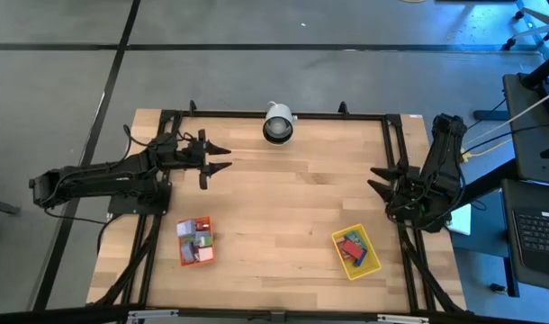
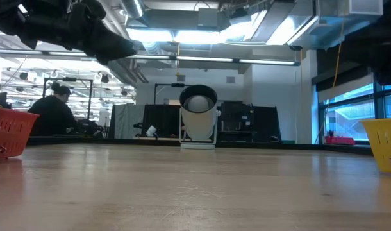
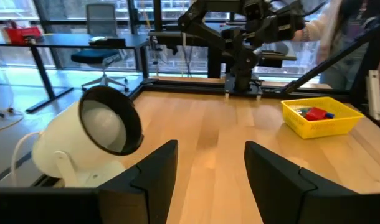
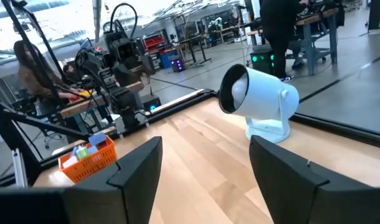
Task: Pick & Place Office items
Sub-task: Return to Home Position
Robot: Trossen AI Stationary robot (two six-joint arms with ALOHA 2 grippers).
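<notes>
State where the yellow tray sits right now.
High view: the yellow tray lies right of centre, near the picture's bottom, level with the orange tray on the left, just below the right tool.

A light wooden table (image 1: 283, 207) with visible plank grain carries everything, and black frame rails run along its far edge and down both sides. A white, round-bodied lamp (image 1: 277, 123) stands on its own foot at the middle of the far edge. An orange tray (image 1: 199, 262) lies on the wood near the front left. A yellow tray (image 1: 366, 268) lies near the front right, turned at a slight angle to the table's edges. The two trays are well apart, with bare wood between them.
</notes>
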